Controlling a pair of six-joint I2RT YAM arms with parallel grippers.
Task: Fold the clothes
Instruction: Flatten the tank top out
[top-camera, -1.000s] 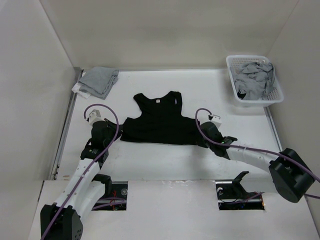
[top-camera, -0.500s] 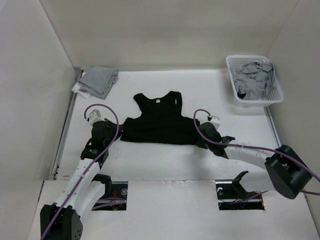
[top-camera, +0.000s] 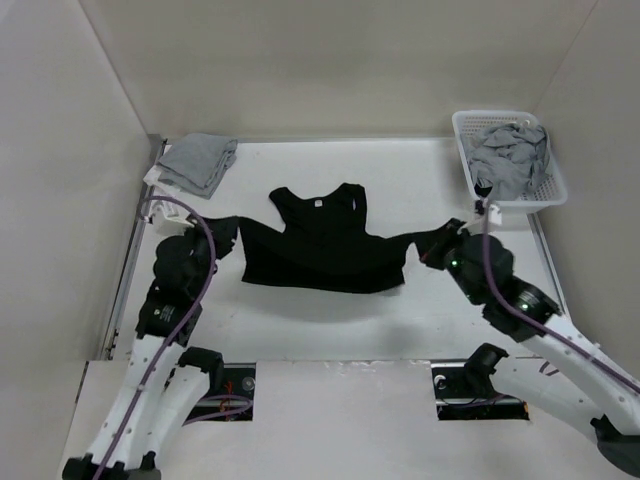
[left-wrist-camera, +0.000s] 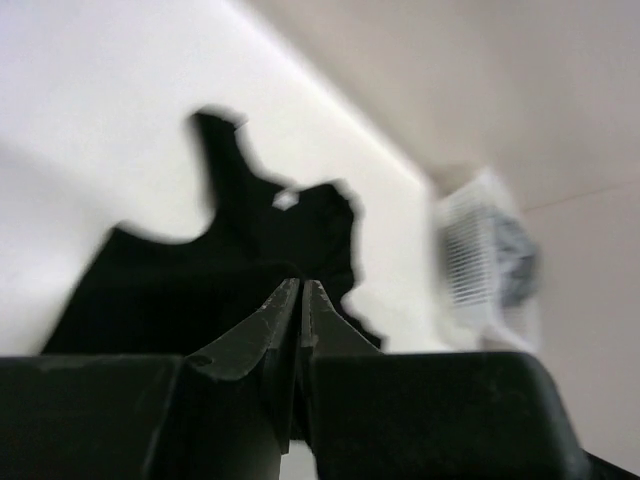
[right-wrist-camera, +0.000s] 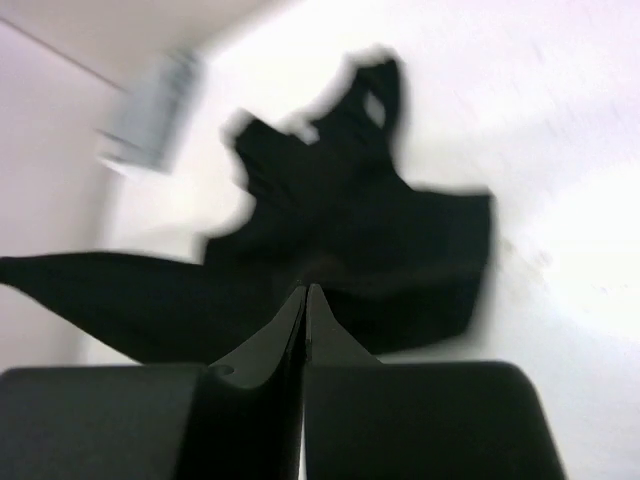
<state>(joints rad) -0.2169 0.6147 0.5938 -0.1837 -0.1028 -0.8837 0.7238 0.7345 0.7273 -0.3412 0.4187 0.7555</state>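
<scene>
I see the black tank top (top-camera: 325, 245) spread mid-way on the table (top-camera: 330, 315), straps toward 12 o'clock. Left gripper (top-camera: 213, 233) is pinched tight on its 9 o'clock hem corner. Right gripper (top-camera: 435, 247) is pinched tight on the 3 o'clock corner.

Bright even light; wrist views motion-blurred; soft shadow under tank top (top-camera: 320, 250)
</scene>
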